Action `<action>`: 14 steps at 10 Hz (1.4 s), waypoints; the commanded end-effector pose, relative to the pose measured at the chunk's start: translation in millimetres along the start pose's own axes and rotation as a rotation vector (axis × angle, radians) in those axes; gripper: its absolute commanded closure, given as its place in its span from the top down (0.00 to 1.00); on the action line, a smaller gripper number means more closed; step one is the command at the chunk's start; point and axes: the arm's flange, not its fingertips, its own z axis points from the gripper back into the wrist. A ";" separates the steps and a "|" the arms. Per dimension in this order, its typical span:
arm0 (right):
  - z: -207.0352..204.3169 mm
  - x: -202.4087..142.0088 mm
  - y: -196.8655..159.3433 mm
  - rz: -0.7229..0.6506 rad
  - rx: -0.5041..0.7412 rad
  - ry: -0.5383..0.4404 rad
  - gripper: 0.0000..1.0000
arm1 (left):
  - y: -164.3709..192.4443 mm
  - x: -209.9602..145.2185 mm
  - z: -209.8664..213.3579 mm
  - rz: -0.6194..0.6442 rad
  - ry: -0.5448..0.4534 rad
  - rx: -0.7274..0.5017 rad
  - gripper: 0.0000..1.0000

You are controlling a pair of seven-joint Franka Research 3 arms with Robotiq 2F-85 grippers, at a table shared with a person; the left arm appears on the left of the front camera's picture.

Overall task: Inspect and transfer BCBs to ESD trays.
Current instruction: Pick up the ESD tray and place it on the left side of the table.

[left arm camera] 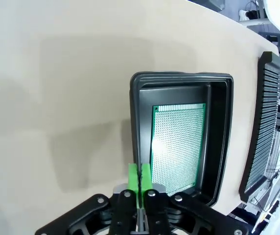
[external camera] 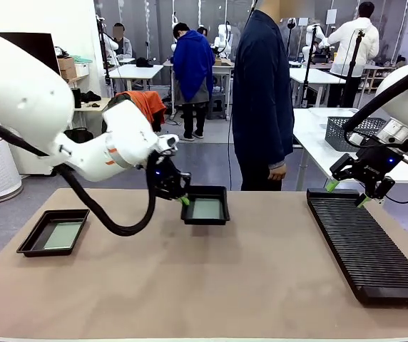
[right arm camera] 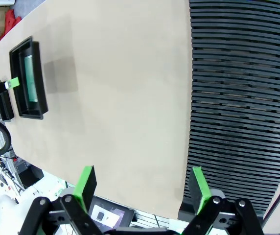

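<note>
Two black ESD trays each hold one pale-green BCB. One ESD tray (external camera: 205,221) (left arm camera: 219,127) (right arm camera: 41,95) hangs slightly above the table's far middle, casting a shadow, with its BCB (external camera: 207,208) (left arm camera: 176,147) lying flat inside. My left gripper (external camera: 183,200) (left arm camera: 140,180) is shut on this tray's side rim. The other ESD tray (external camera: 34,246) rests on the table at the left with its BCB (external camera: 63,235). My right gripper (external camera: 347,194) (right arm camera: 144,185) hovers open and empty over the far end of the rack.
A long black slotted rack (external camera: 368,246) (right arm camera: 243,98) lies along the table's right side. A person (external camera: 261,92) stands at the far edge, hand (external camera: 277,172) hanging down. A wire basket (external camera: 352,132) sits on the table behind. Bare tabletop spans the middle and front.
</note>
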 end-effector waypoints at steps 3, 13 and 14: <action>-1.0 -2.1 1.4 -0.021 -0.005 -0.020 1.00 | 71.3 -20.5 56.5 -0.070 0.018 0.000 0.03; -1.0 -2.1 1.4 -0.021 -0.005 -0.020 1.00 | 223.7 -49.0 97.3 0.000 0.008 -0.009 0.03; -1.0 -2.1 1.4 -0.021 -0.005 -0.020 1.00 | 228.6 -52.3 95.8 0.013 0.010 0.007 0.03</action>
